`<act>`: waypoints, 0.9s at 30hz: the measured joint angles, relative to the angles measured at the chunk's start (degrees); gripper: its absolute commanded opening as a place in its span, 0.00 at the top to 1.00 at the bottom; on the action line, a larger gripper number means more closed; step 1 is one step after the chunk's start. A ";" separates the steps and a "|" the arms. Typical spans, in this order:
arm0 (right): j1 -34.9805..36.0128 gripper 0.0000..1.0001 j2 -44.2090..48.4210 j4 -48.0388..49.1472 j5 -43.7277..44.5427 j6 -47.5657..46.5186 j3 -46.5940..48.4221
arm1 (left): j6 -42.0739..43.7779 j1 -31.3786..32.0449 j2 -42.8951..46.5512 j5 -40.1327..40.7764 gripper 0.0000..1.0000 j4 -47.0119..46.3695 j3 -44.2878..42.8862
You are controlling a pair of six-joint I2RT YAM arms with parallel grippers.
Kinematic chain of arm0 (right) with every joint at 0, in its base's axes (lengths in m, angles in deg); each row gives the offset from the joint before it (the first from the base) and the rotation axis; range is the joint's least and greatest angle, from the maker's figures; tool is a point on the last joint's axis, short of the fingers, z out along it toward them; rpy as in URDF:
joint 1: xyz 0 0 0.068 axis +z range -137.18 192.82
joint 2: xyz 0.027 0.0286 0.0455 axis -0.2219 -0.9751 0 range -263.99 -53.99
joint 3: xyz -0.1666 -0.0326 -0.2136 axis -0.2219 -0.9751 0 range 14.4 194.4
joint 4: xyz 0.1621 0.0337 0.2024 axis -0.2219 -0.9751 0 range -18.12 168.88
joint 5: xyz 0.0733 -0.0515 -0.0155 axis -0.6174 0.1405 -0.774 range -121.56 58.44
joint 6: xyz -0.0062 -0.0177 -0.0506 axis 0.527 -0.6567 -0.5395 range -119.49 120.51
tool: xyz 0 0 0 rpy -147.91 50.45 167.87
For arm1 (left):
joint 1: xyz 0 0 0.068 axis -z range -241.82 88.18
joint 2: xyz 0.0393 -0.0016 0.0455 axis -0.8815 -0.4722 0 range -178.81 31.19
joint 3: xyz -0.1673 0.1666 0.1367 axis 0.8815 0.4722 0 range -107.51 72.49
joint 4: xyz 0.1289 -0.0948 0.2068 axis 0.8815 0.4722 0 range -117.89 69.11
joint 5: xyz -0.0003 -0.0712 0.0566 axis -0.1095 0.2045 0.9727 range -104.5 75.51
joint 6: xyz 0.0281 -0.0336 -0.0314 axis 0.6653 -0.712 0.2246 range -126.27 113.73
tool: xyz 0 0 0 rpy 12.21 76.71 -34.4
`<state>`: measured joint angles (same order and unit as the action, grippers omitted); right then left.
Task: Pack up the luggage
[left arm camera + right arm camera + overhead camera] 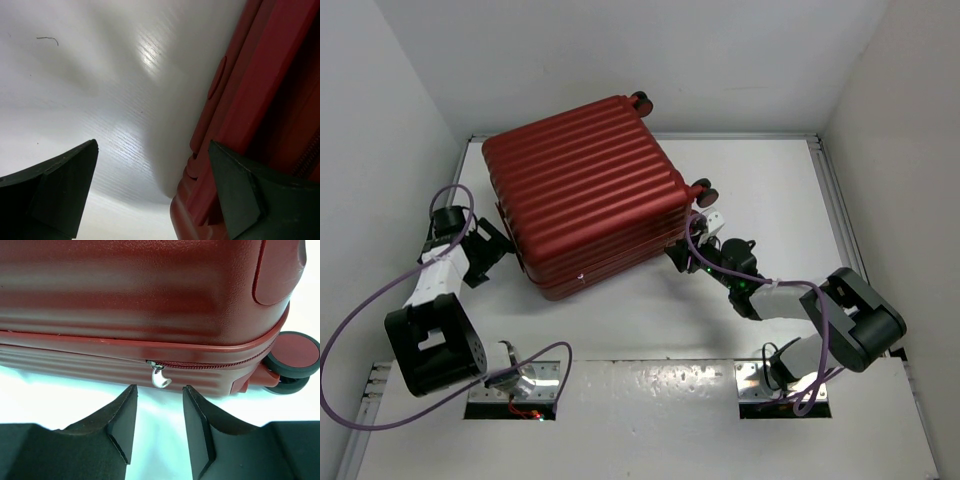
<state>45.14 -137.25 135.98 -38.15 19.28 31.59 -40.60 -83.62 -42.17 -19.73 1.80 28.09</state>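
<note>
The red ribbed suitcase (585, 190) lies flat and closed on the white table, wheels toward the back right. My right gripper (686, 252) is open at its near right side; in the right wrist view the silver zipper pull (160, 377) hangs from the zip just ahead of the gap between my fingertips (159, 412), apart from both. My left gripper (502, 243) is open at the suitcase's left edge; in the left wrist view its right finger (240, 190) overlaps the red shell (250, 90) and its left finger (65, 185) is over bare table.
A red wheel (295, 352) shows at the right of the right wrist view; two wheels (702, 190) stick out at the suitcase's far right. White walls close in the table on three sides. Purple cables (360, 310) loop off both arms.
</note>
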 measured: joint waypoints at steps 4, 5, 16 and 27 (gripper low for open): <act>0.02 0.58 -0.02 -0.04 -0.04 -0.17 0.00 | -0.28 0.46 -0.68 0.74 0.05 -0.87 -0.02; 0.00 0.58 -0.02 -0.13 -0.07 -0.17 0.00 | -0.24 0.42 -0.70 0.57 0.07 -0.98 -0.02; 0.07 0.51 -0.02 -0.31 -0.70 -0.37 -0.17 | 1.11 0.63 0.85 -7.08 0.07 -0.26 -4.72; 0.11 0.42 -0.02 -0.57 -0.83 -0.90 -0.26 | 1.27 0.44 -0.33 -9.05 0.15 -1.36 -5.25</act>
<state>45.25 -137.27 135.41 -38.98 18.38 31.32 -39.33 -83.19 -42.50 -28.78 0.45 22.85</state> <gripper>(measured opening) 0.581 0.886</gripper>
